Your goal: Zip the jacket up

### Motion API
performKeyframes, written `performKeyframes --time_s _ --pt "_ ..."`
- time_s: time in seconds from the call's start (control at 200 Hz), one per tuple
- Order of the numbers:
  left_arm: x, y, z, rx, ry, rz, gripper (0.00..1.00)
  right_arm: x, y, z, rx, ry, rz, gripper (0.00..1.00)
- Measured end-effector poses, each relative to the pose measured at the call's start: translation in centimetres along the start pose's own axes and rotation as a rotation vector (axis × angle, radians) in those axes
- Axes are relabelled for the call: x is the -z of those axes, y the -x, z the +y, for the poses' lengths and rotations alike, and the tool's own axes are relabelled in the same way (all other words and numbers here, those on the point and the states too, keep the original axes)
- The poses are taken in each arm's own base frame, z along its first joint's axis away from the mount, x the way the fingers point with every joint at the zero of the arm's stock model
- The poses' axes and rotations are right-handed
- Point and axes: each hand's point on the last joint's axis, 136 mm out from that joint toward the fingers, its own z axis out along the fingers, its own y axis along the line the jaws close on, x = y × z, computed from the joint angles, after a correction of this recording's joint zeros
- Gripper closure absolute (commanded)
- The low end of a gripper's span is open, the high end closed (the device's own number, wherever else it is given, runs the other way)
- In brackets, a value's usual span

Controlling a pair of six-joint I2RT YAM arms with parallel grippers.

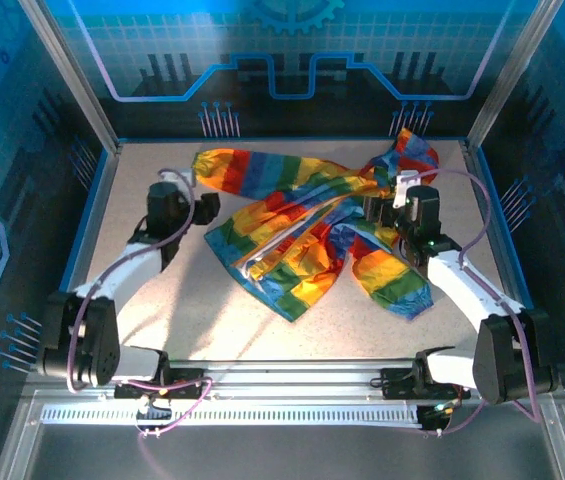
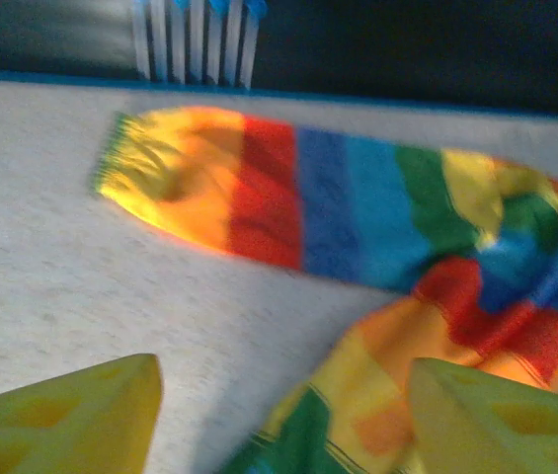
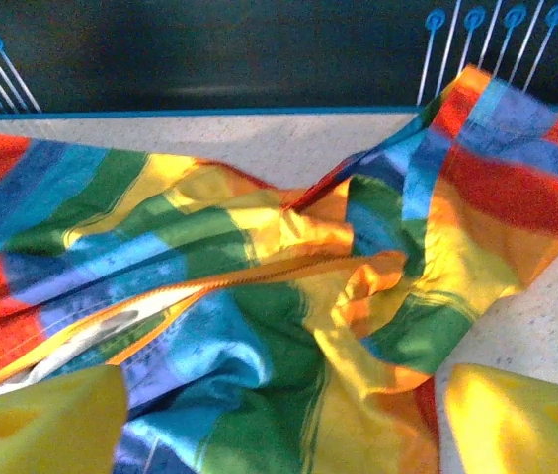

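Observation:
The jacket [image 1: 302, 235], rainbow-striped, lies crumpled on the middle of the table with its front parted. Its orange zipper [image 3: 259, 272] edges a strip of pale lining [image 3: 71, 336]. One sleeve [image 1: 227, 170] stretches to the back left, and its cuff [image 2: 150, 168] lies flat on the table. My left gripper [image 1: 204, 205] hovers by the jacket's left edge, open, with table and a fold of fabric below its yellow fingers [image 2: 61, 420]. My right gripper [image 1: 374, 208] is over the jacket's right side, open, with bunched fabric under the gap in the right wrist view [image 3: 283, 434].
The speckled table [image 1: 142, 320] is bounded by a blue rim [image 1: 82, 230] and enclosure walls. A second sleeve [image 1: 394, 282] trails toward the right arm. Bare tabletop lies in front of the jacket and on the left.

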Motion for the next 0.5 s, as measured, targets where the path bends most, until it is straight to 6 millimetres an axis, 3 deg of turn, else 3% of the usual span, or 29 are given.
performKeyframes --time_s 0.125,0.26,0.335,0.44,0.5 --pt "-3.6 -1.2 -5.6 -0.050 -0.077 0.191 0.50 -0.9 -4.0 0.7 -0.082 0.014 0.160 0.28" --pt "-7.3 -3.8 -10.2 -0.084 -0.120 0.358 0.50 -3.1 -9.0 1.8 -0.133 0.021 0.389 0.30" --pt "-8.8 -6.2 -11.1 -0.079 -0.114 0.450 0.51 -4.2 -10.9 2.9 -0.134 0.030 0.486 0.30" --pt "-10.5 -9.6 -10.8 -0.060 -0.079 0.576 0.53 -4.8 -13.2 4.0 -0.125 0.030 0.585 0.33" --pt "-10.9 -11.3 -10.3 -0.051 -0.056 0.636 0.53 -5.0 -14.1 4.1 -0.127 0.021 0.624 0.49"
